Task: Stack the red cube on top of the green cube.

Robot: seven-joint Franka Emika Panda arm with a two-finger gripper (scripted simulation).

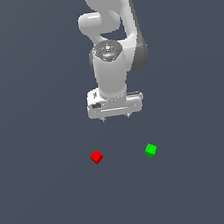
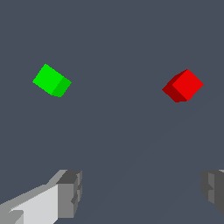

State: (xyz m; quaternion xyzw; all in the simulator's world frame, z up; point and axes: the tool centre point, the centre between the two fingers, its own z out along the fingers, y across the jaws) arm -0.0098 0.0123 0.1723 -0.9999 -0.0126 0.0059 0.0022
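The red cube [image 1: 96, 156] rests on the dark grey floor toward the exterior view's left, and the green cube [image 1: 150, 150] lies level with it toward the exterior view's right, well apart from it. My white gripper [image 1: 116, 117] hangs above and behind the gap between them, touching neither. Its two short fingers stand wide apart with nothing between them. In the wrist view the red cube [image 2: 183, 85] and the green cube [image 2: 52, 81] both show beyond the open gripper [image 2: 142, 192], whose grey fingertips [image 2: 70, 192] frame bare floor.
The white arm [image 1: 110, 33] rises behind the gripper. A plain dark grey floor [image 1: 46, 204] lies under everything.
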